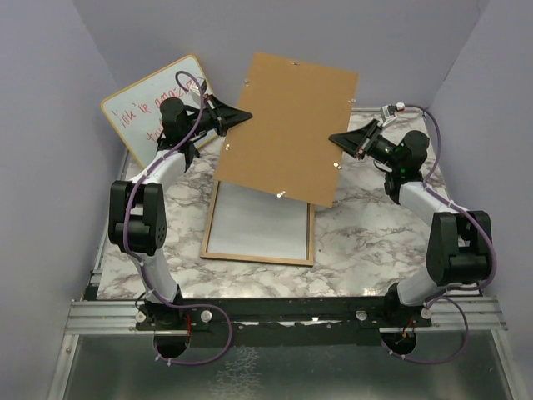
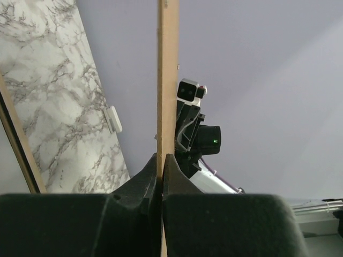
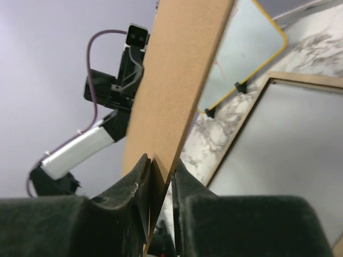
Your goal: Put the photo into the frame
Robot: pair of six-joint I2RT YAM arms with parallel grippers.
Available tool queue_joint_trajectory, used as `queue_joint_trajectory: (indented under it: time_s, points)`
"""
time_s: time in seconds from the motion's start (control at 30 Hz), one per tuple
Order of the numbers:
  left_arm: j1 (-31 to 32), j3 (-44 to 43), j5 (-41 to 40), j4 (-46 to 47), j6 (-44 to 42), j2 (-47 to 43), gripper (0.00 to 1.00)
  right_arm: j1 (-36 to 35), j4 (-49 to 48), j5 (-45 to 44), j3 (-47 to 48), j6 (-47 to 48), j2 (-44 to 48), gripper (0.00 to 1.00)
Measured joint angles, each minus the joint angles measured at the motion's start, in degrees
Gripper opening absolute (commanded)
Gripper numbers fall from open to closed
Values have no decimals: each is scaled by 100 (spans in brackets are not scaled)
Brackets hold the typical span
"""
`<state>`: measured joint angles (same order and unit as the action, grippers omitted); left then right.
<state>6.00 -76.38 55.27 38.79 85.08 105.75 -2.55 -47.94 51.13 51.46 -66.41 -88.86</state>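
The left gripper point(image 1: 241, 114) clamps the board's point(image 1: 287, 125) left edge and the right gripper point(image 1: 337, 138) its right edge, holding it tilted aloft. The frame point(image 1: 258, 258) lies flat mid-surface point(image 1: 375, 233) beneath, near half uncovered.

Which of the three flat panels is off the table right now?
The plain brown board, held by the left gripper and right gripper; the frame lies flat on the table, the whiteboard leans at the back left.

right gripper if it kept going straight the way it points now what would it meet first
The brown board: the right gripper has its edge between the fingers, so it would push into that. Beyond, roughly in line, is the left gripper, depth unclear.
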Motion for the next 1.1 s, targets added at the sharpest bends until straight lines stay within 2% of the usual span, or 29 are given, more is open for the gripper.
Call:
queue_joint_trajectory:
  time_s: [0.07,0.17,0.23,0.33,0.37,0.63,0.7,0.83,0.93,1.1]
  points:
    - [-4,0,-2,26,2,0,11,4,-76,50,2,-144,-44,11]
    - [-15,13,-4,68,-28,0,11,-4,-138,81,2,-289,-87,33]
    - [-15,72,-24,103,-46,0,8,-26,-173,83,2,-317,-94,41]
    - [9,212,-31,96,-46,0,6,-157,-212,74,4,-361,-98,45]
    - [9,260,-35,92,-35,0,6,-210,-212,74,4,-356,-103,43]
    - [0,378,-42,129,0,0,9,-415,-155,-133,61,-446,-160,2]
    - [0,413,-59,214,-57,0,18,-422,26,-201,66,-481,-153,1]
    - [-20,568,-101,249,-234,0,47,-450,575,-286,109,-299,-79,1]
    - [-66,831,-184,208,-352,-2,66,-490,1386,-413,317,157,103,1]
    - [-238,1453,-374,168,-581,-87,75,-538,3141,-739,846,1036,422,1]
